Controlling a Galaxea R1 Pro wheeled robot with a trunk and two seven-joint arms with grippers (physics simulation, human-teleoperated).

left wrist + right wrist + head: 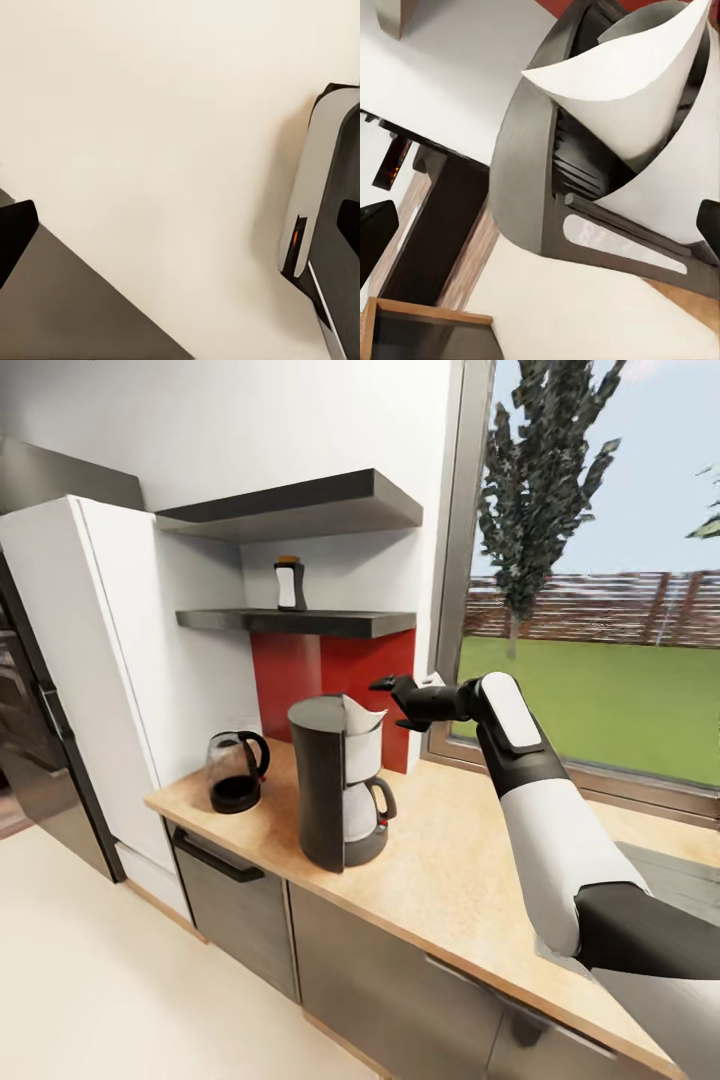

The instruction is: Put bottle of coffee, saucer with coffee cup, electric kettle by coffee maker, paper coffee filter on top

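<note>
**Filter on the coffee maker, right gripper hanging beside it**

The long light wood-grain kitchen countertop (450, 880) runs over grey handle-fronted cabinets, with a glossy red backsplash panel (300, 680) behind it and a tall white cabinet (110, 660) at its far end. A large window (600, 560) looks onto grass and a tree.

Two thin flat black boards are fixed to the wall; the lower is the kitchen shelf (330, 623), and on it stands the small dark bottle of coffee with a white label and tan-brown cap (289, 583), upright and alone.

The white-and-black right arm (540, 810) reaches over the counter. Its right gripper (385, 685) hangs just beside the top of the tall dark grey coffee maker (335, 790), fingers spread apart and holding nothing (the right wrist view looks at the machine from the side, at a slant, with a dark fingertip at each edge).

A white paper coffee filter (362, 715), cone-shaped, sits in the machine's open top (622, 82).

The small rounded black glassy electric kettle (236, 770) stands on the counter near the white cabinet, apart from the coffee maker, loop handle towards it.

The left gripper's fingertip (11, 232) shows over pale floor; whether that gripper is spread or closed I cannot tell.
</note>
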